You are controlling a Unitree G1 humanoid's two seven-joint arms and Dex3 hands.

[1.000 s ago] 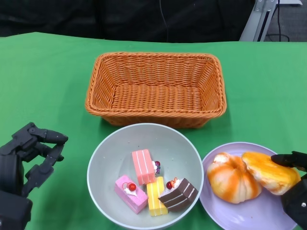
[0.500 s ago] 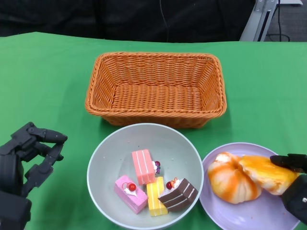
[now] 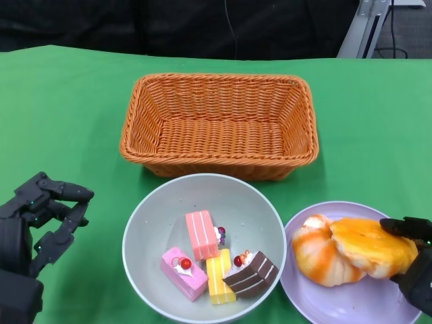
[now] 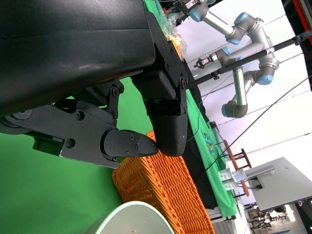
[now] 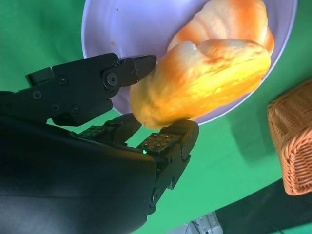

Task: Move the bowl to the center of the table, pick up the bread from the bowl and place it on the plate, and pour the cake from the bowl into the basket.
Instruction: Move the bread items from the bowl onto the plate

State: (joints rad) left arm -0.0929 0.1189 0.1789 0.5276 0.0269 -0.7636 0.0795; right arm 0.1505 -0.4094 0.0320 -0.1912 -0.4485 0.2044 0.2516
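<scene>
Right hand (image 3: 413, 270) releases a bread roll (image 3: 373, 246) over the plate (image 3: 317, 300); its wrist view shows fingers (image 5: 168, 146) beneath. Left hand (image 3: 37, 219) empty, fingers together. Bowl (image 3: 145, 233) central on green tabletop (image 3: 67, 108). Left wrist view: robot arm (image 4: 243, 58) beyond.

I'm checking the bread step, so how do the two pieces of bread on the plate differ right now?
The oblong bread is being released by the right hand; the round bread lies free. The oblong bread rests partly on top of the round bread, which sits on the purple plate. The round bread shows white streaks; the oblong bread looks plain glazed. Both are orange.
</scene>
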